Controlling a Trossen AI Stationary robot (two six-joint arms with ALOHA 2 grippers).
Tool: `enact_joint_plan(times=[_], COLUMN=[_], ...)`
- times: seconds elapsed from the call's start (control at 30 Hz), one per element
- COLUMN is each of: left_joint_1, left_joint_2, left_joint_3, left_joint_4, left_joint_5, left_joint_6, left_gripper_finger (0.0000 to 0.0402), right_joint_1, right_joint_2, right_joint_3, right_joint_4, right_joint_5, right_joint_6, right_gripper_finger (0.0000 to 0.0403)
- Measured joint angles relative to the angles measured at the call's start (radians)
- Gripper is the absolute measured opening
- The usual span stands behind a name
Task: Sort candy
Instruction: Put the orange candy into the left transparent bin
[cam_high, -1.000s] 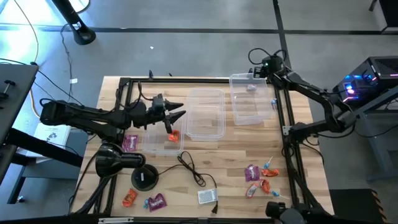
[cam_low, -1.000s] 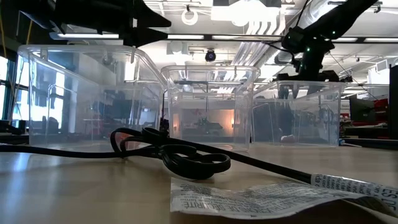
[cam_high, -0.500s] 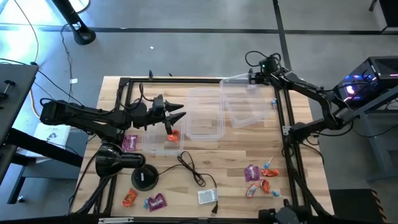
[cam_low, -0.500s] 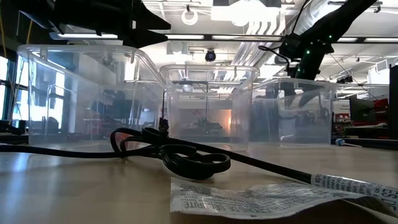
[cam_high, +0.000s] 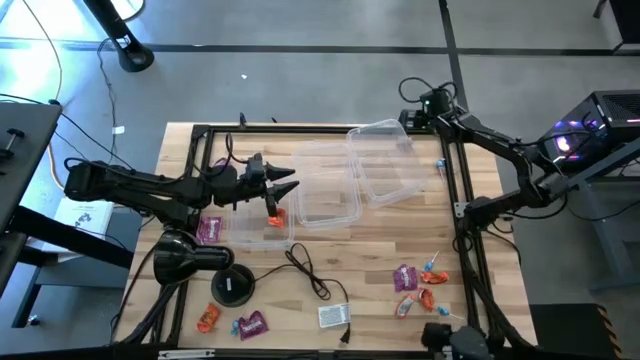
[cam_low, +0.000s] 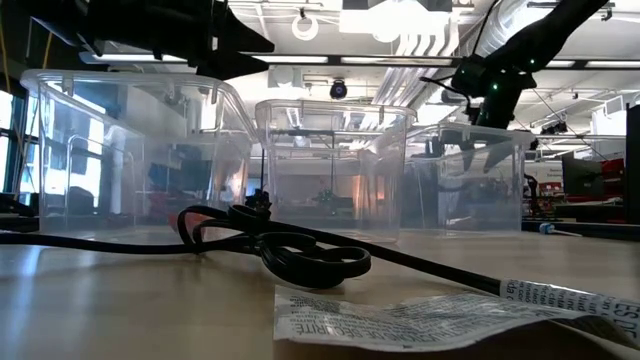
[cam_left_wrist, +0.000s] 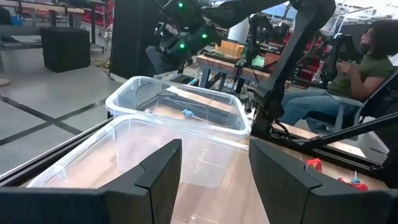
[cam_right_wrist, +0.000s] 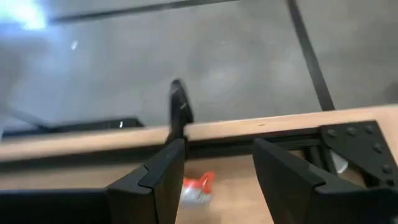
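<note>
The candy (cam_high: 418, 285) looked light, crinkly and slippery, best pinched across a wrapper's middle; left gripper (cam_high: 287, 178) and right gripper (cam_high: 406, 118) both stood open, empty

Even, bright overhead light on the tabletop (cam_high: 380, 240) in the high view; shadows under the arms soft and short. Strong blue-white glare washes the floor (cam_high: 30, 50) beyond the tabletop's far left corner. A small purple-blue glow shows on the equipment box (cam_high: 590, 125) off the right edge.

Low view: ceiling light strips (cam_low: 300, 60) blow out white and reflect in the clear bins (cam_low: 335, 170); the nearest paper wrapper (cam_low: 420, 320) is soft, out of focus.

Left wrist view sharp, evenly lit. Right wrist view heavily smeared by motion blur, with a glare patch (cam_right_wrist: 25, 12) on the floor.
</note>
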Motion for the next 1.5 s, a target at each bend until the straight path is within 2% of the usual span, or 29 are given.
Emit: enact_joint_plan(times=[0.17,0.3,0.4,0.73,1.1,1.2,1.33,1.37,1.5], left_joint_1=[0.001,0.000,0.000,0.000,0.000,-0.004,-0.016,-0.018,-0.019], left_joint_2=[0.000,0.000,0.000,0.000,0.000,0.000,-0.004,-0.010,-0.046], left_joint_3=[0.000,0.000,0.000,0.000,0.000,0.000,0.000,0.000,0.000], left_joint_4=[-0.005,-0.013,-0.025,-0.024,-0.065,-0.075,-0.063,-0.062,-0.053], left_joint_5=[0.000,0.000,0.000,0.000,0.000,0.000,0.005,0.005,0.006], left_joint_6=[0.000,-0.008,-0.018,-0.018,-0.045,-0.045,-0.008,-0.002,0.006], left_gripper_finger=[0.0182,0.0182,0.0182,0.0182,0.0182,0.0182,0.0182,0.0182,0.0182], right_joint_1=[-0.039,-0.037,-0.039,0.003,0.035,0.035,0.035,0.035,0.035], right_joint_2=[0.013,0.073,0.150,0.348,0.365,0.364,0.362,0.360,0.332], right_joint_3=[0.000,0.000,0.000,0.000,0.002,0.003,0.004,0.004,-0.001], right_joint_4=[0.058,0.059,0.060,0.128,0.091,0.068,0.037,0.031,-0.006], right_joint_5=[-0.001,0.020,-0.031,-0.171,-0.167,-0.173,-0.173,-0.173,-0.156], right_joint_6=[0.063,0.076,0.137,0.117,0.058,0.016,-0.050,-0.066,-0.084], right_gripper_finger=[0.0184,0.0184,0.0184,0.0184,0.0179,0.0141,0.0032,0.0019,0.0014])
